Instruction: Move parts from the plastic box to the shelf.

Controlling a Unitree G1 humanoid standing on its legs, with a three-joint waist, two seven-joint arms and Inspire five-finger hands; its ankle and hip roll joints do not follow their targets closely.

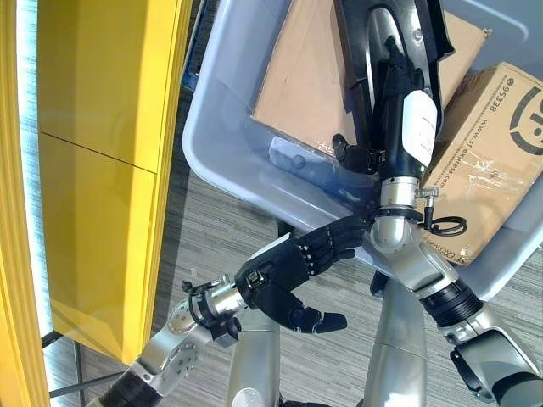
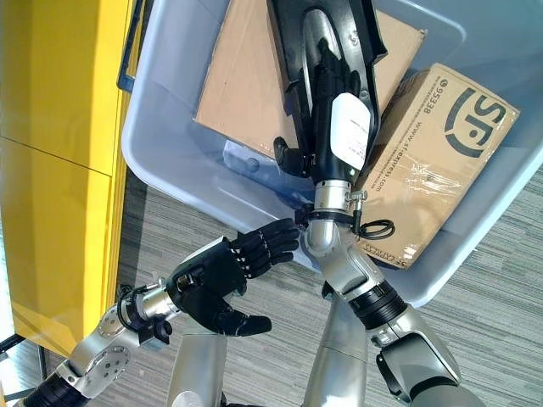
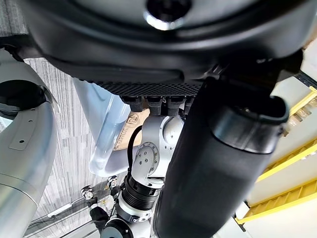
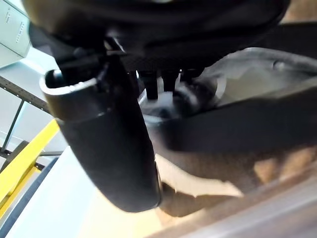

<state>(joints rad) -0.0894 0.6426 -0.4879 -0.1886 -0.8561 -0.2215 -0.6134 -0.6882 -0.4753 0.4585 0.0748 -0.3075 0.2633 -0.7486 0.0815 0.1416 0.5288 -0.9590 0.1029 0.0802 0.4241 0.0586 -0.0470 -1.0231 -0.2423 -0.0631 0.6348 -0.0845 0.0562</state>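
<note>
Now black part (image 2: pixel 327 34) under right hand (image 2: pixel 335 102), inside plastic box (image 2: pixel 170 161).

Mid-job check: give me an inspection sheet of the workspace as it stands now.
Surface: grey plank floor.
Job's things: black part lies in the plastic box, on a flat cardboard sheet.
Clutter: printed carton in the box beside the part.
Hands: right hand reaches into the box, fingers on the part; grasp unclear. Left hand open, outside the box above the floor.
Cables: black cable looping from the right wrist.
Surroundings: yellow panel to the robot's left.
</note>
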